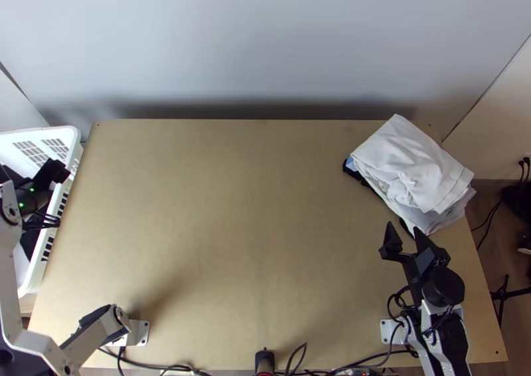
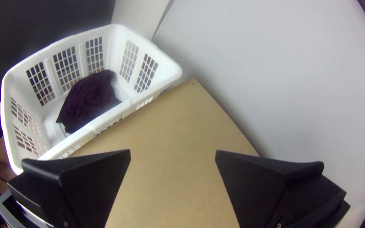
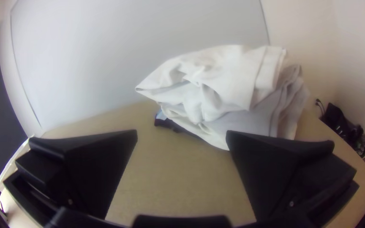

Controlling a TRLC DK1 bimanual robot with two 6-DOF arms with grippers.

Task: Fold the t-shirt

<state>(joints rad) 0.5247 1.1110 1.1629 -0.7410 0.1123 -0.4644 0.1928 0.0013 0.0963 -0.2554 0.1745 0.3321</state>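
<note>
In the left wrist view, a dark purple cloth garment (image 2: 89,99) is lying bunched in soft creases inside a white plastic laundry basket (image 2: 170,71) with gridded walls, beside the wooden table (image 1: 252,210). I am holding my left gripper (image 1: 58,172) by the basket, its wedge-shaped black fingers standing wide apart. My right gripper (image 1: 403,229), likewise spread, is hovering near a garment pile (image 1: 415,167), where rumpled white fabric is resting over folded grey layers.
</note>
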